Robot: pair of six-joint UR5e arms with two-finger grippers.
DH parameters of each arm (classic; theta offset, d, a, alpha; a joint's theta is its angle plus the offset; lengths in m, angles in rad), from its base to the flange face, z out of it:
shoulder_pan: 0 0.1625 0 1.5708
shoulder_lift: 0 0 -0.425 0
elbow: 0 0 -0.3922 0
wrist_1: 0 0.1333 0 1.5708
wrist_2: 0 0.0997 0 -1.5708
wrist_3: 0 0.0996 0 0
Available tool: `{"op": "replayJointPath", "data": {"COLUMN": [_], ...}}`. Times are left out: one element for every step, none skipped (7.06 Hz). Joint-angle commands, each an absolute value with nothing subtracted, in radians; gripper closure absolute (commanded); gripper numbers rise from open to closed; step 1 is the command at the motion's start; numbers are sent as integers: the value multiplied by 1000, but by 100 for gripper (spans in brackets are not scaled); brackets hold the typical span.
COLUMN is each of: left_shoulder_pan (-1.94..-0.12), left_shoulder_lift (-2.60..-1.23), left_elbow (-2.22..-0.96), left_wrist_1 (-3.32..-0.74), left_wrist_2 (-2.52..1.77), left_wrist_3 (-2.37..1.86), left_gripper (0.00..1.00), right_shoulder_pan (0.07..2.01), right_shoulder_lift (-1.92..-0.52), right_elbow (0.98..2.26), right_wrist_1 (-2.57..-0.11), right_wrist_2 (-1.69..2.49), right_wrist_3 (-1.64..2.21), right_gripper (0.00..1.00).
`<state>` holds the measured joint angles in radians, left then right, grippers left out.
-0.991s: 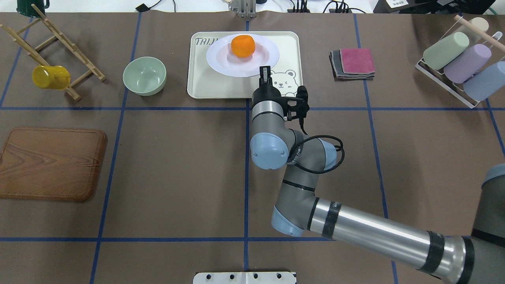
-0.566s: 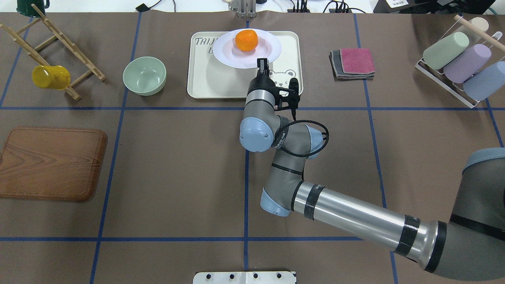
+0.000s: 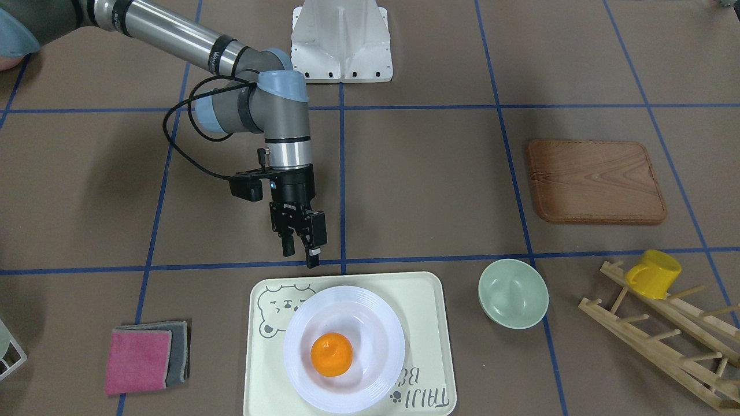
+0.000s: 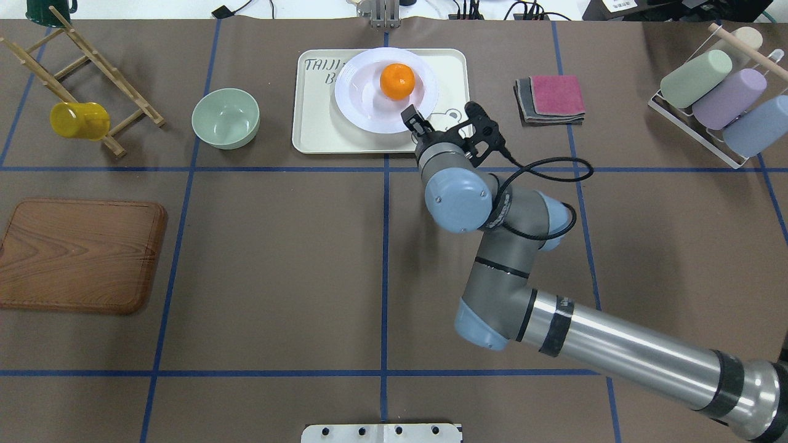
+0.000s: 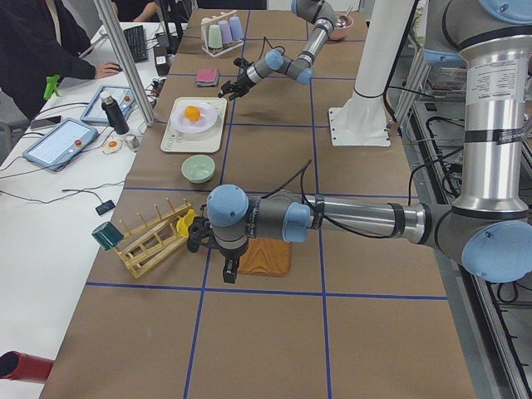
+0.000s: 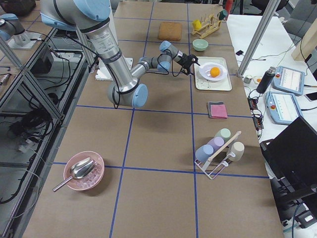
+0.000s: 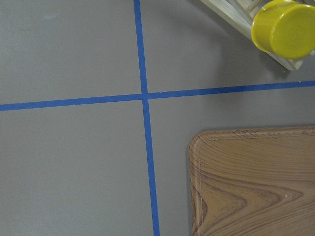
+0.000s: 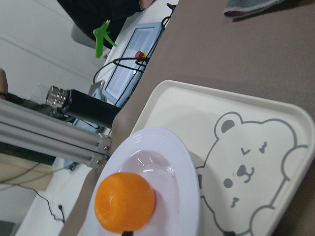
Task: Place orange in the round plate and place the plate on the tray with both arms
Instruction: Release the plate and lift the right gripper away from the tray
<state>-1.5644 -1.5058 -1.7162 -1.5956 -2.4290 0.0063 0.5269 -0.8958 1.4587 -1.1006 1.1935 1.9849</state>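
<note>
The orange (image 4: 397, 81) lies in the sunken centre of the white round plate (image 4: 360, 92). The plate rests flat on the cream bear tray (image 4: 320, 132), in its far half. My right gripper (image 4: 414, 120) hangs just off the plate's near rim, above the tray's near edge. In the front view the right gripper (image 3: 300, 253) is open and holds nothing. The right wrist view looks down on the orange (image 8: 125, 201), the plate (image 8: 167, 162) and the tray (image 8: 197, 113). My left gripper (image 5: 230, 270) shows only in the left side view, near the wooden board; I cannot tell its state.
A pale-green bowl (image 4: 225, 118) stands left of the tray. Folded cloths (image 4: 551, 98) lie right of it. The wooden board (image 4: 80, 255) is at the near left. A yellow mug (image 4: 79, 120) hangs on a wooden rack. A wire rack of cups (image 4: 720, 98) is far right.
The right gripper has let go of the plate's rim and drawn back, its wrist swinging to the right. The plate now lies lower on the tray, a little nearer than before.
</note>
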Motion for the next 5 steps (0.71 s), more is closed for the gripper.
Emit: {"op": "replayJointPath", "data": {"left_shoulder_pan": [-1566,-1569,-1571,-1568,-1565], "left_shoulder_lift": [-1485,-1453,-1430,-1401,-1396], "left_elbow": [-1697,-1728,-1764,-1802,-1807], "left_wrist_1": [-1614,-1618,-1618,-1618,-1617], "left_wrist_2": [-2424,-2416,-2345,-2280,-2280], "left_wrist_3": [3,9,14,14,14], "left_gripper": [2,2,2,2,2], "right_shoulder_pan": [734,906,1063,1194,1309], "right_shoulder_lift": [-981,-1047,-1122,-1216,-1314], "right_elbow": [1650,1687,1687,1689,1692], "right_wrist_1": [-1335,-1397,-1428,-1443,-1480], "right_wrist_2": [1600,1844,2018,2139,2214], "right_wrist_3": [1582,1304,986,727,457], "right_gripper": [0,0,0,0,0]}}
